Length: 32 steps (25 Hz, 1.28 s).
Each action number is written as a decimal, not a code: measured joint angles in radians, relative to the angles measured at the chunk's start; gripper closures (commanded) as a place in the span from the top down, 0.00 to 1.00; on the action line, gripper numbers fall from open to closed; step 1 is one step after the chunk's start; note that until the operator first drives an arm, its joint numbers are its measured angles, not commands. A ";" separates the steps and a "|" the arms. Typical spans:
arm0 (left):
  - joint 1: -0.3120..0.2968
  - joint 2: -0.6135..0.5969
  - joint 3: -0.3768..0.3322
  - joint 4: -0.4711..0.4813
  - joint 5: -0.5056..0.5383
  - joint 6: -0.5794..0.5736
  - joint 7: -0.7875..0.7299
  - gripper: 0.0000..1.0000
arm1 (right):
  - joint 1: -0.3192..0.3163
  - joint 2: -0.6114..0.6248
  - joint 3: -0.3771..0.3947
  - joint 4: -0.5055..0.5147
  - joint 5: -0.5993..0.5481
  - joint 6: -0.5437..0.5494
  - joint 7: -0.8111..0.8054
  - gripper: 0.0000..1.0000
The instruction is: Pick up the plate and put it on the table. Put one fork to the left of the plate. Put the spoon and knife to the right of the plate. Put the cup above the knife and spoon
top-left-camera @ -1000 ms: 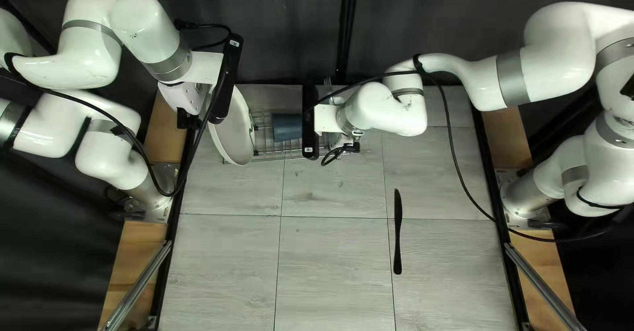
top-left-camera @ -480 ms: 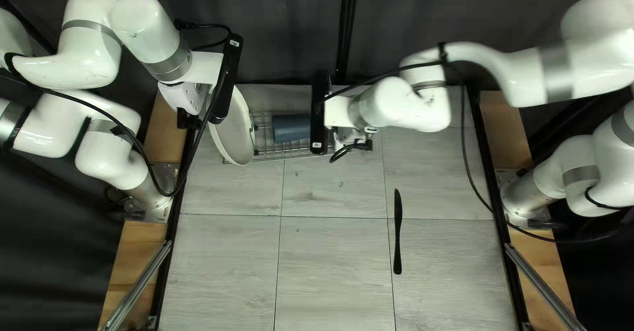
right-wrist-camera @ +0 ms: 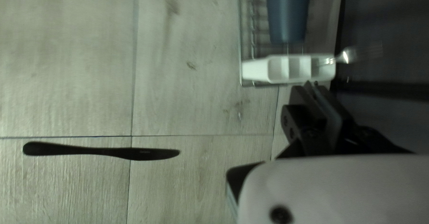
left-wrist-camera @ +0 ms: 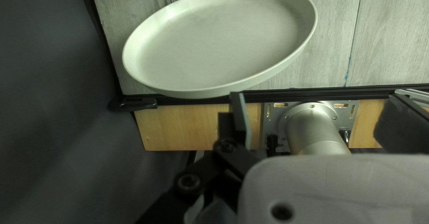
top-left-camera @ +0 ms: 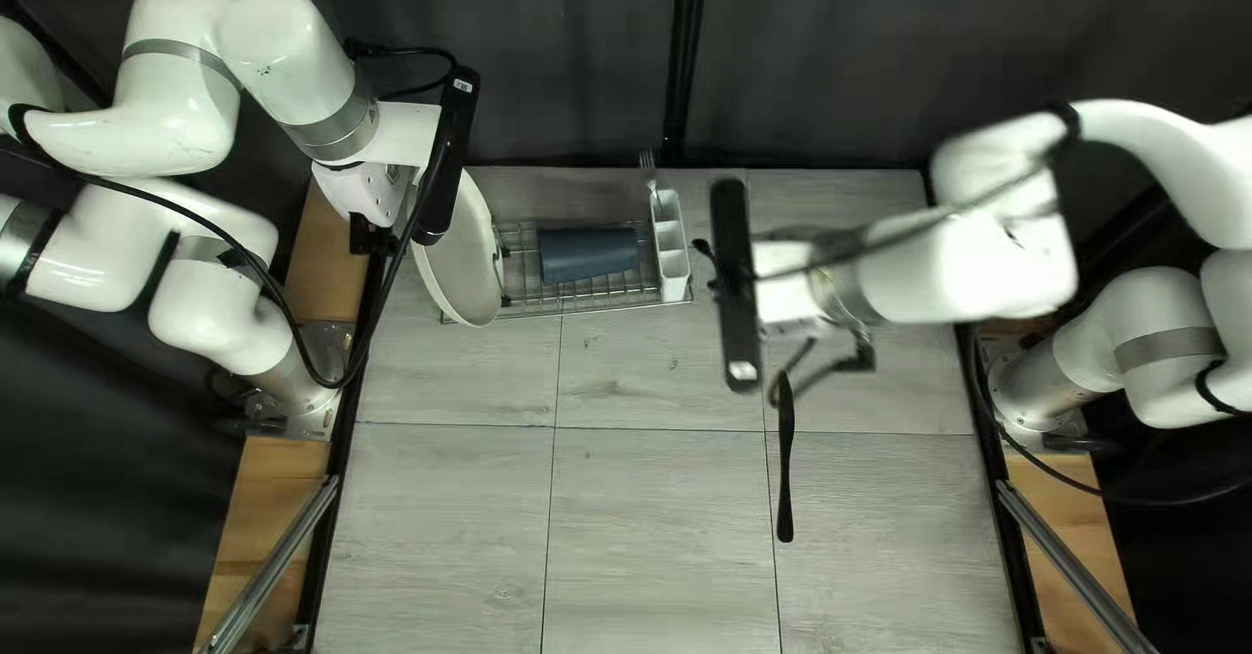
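Observation:
In the top left view my left gripper (top-left-camera: 374,234) is beside the plate (top-left-camera: 459,260), which leans in the rack. My left gripper (left-wrist-camera: 315,95) stands open in the left wrist view, one finger near the rim of the plate (left-wrist-camera: 219,43). My right gripper (top-left-camera: 712,276) is right of the rack in the top left view. In the right wrist view my right gripper (right-wrist-camera: 315,87) is shut on a dark spoon (right-wrist-camera: 316,83), seen nearly end-on and hard to make out. The knife (top-left-camera: 785,465) lies on the table; the fork (top-left-camera: 648,165) and cup (top-left-camera: 587,254) are in the rack.
A white cutlery holder (top-left-camera: 670,243) stands at the right end of the wire rack (top-left-camera: 522,292), by the table's far edge. The right arm's cable (top-left-camera: 1063,478) hangs near the table's right edge. Dark curtain (top-left-camera: 561,67) rises behind the table.
My right arm has swung away from the rack, toward the right and slightly nearer the knife, uncovering the cutlery holder and fork. The left arm, plate, cup and knife have kept their places.

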 measured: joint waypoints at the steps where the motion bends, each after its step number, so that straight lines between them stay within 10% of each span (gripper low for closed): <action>1: 0.000 0.000 0.000 0.000 0.000 0.000 0.000 1.00 | 0.000 -0.001 0.000 -0.003 -0.001 -0.002 0.000 0.00; 14: -0.043 0.050 -0.001 -0.012 -0.035 -0.160 -0.004 1.00 | 0.067 -0.129 -0.059 -0.279 0.013 -0.455 -0.148 0.00; 32: -0.218 0.388 0.135 -0.090 -0.146 -0.842 0.211 1.00 | 0.021 -0.121 0.008 -0.295 -0.088 -0.524 -0.092 0.00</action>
